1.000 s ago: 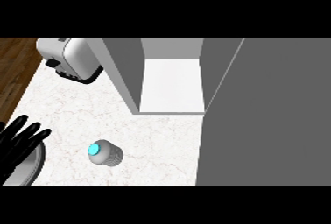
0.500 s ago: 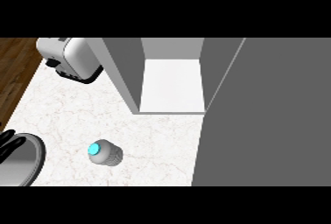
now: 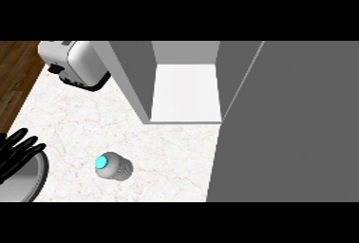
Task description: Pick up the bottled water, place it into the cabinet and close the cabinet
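The bottled water (image 3: 112, 166) stands upright on the marble counter, seen from above as a grey ribbed round with a bright blue cap. The cabinet (image 3: 184, 92) stands behind it with its white inside floor showing, and its grey door (image 3: 288, 123) swings wide open on the right. My left hand (image 3: 15, 151) shows at the left edge with straight fingers, well apart from the bottle. My right hand is out of the picture.
A white toaster (image 3: 73, 63) sits at the back left of the counter. Under my left hand lies the rim of a round metal bowl or sink (image 3: 35, 180). Dark wood floor (image 3: 17, 80) runs along the counter's left edge.
My left hand slid almost out of the left edge half a second ago and has come back in, fingers spread. The bottle and the cabinet door have not moved.
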Tool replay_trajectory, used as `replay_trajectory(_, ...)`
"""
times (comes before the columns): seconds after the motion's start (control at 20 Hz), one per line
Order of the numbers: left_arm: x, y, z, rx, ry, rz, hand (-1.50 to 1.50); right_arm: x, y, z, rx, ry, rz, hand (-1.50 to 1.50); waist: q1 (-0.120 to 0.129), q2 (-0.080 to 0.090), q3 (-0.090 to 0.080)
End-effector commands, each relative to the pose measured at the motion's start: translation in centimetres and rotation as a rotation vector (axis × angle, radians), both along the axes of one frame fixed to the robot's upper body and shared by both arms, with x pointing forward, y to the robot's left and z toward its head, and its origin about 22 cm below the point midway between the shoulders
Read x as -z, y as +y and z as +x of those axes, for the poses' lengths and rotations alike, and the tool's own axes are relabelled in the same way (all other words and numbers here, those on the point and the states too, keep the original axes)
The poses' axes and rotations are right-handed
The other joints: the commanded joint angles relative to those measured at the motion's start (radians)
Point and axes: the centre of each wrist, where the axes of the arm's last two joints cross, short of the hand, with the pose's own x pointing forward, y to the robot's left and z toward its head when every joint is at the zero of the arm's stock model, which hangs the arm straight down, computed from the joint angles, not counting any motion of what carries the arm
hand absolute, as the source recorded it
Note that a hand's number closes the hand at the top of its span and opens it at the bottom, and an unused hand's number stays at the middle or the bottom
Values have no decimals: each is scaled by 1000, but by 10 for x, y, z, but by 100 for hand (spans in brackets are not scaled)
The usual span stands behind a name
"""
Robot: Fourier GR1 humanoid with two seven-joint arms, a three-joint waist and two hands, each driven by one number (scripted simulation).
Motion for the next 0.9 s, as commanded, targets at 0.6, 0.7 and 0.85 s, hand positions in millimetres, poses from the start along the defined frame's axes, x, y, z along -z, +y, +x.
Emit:
replay_trajectory(0.6, 81, -25, 45, -40, 109, 109, -150, -28, -2, -20, 32, -41, -19, -150, -3, 1, -1)
replay_trajectory(0.7, 99, -22, 55, -67, 129, 109, -150, -21, -7, -28, 25, -44, -25, -150, -12, 1, -1)
replay_trajectory(0.85, 118, -18, 51, -37, 160, 137, -150, -20, 8, -14, 37, -36, -1, -150, -4, 1, -1)
